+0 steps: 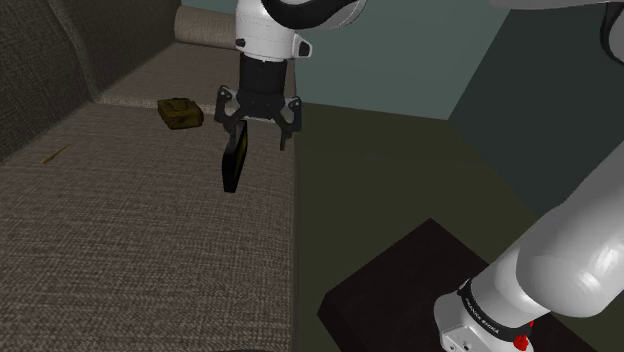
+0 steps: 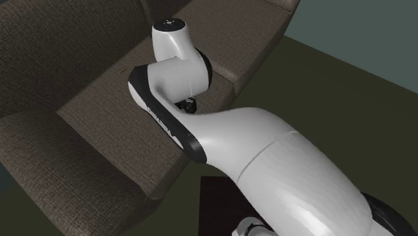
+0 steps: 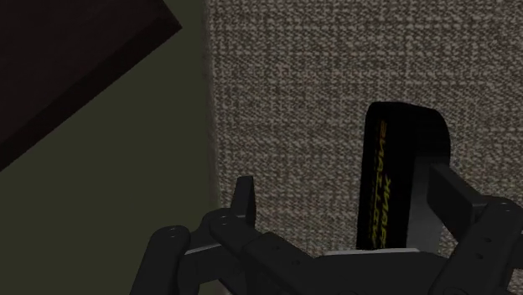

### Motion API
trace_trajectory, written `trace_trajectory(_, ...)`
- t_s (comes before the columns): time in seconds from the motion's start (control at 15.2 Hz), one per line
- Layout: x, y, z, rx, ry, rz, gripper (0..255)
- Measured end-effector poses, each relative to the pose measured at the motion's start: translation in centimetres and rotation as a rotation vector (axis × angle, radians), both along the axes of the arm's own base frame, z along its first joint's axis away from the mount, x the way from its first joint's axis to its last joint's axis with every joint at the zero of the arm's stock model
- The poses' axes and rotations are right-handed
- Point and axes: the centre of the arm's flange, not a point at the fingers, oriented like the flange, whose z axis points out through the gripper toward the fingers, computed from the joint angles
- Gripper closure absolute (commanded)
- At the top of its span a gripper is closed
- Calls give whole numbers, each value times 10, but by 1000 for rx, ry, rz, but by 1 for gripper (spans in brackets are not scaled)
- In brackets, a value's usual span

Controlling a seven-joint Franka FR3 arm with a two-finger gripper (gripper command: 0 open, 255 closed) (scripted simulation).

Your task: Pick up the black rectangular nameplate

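The black rectangular nameplate [image 1: 234, 160] with yellow lettering on its side lies on the brown woven sofa seat [image 1: 130, 230], close to the seat's front edge. My gripper [image 1: 258, 138] hangs straight down over its far end. In the wrist view the nameplate [image 3: 404, 172] sits between the fingers of my gripper [image 3: 344, 188], close against one finger [image 3: 448, 197]. A wide gap separates it from the other finger [image 3: 244, 194]. The gripper is open and clasps nothing.
An olive-brown object [image 1: 182, 111] lies further back on the seat, and a thin yellowish stick [image 1: 52, 155] lies toward the shoulder view's left. A round bolster [image 1: 205, 28] is at the back. The seat edge [image 1: 297, 200] drops to dark floor, where the dark stand [image 1: 400, 290] sits.
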Motion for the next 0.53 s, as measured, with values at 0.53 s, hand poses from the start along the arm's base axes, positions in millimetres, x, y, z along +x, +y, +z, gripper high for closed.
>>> trace_trajectory(0.53,43,32,-21,-6,-15,-84,0)
